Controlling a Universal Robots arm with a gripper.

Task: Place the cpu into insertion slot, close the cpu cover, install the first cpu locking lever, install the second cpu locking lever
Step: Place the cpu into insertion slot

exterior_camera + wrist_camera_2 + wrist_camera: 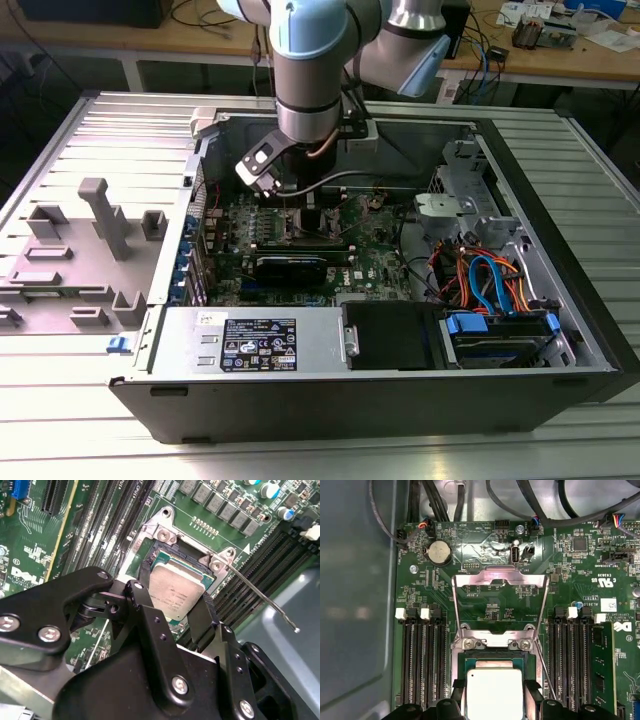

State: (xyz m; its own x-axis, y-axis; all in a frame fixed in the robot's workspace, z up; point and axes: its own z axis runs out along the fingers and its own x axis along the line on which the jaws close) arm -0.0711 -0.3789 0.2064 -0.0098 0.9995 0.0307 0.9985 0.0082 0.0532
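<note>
My end effector (176,599) is down inside the open computer case (560,200), which lies on the ribbed metal counter (60,130). Its two black fingers (145,582) are clamped on opposite edges of the cpu (177,590), silvery top facing up. In both wrist views the cpu (494,694) sits squarely over the insertion slot (492,656), inside its metal rim; I cannot tell whether it is fully seated. The cpu cover (497,575) is swung open, standing away from the socket on the side towards the coin battery (439,551). A thin locking lever (260,598) is unlatched and juts out past one corner of the socket, over the memory slots (422,665)
</note>
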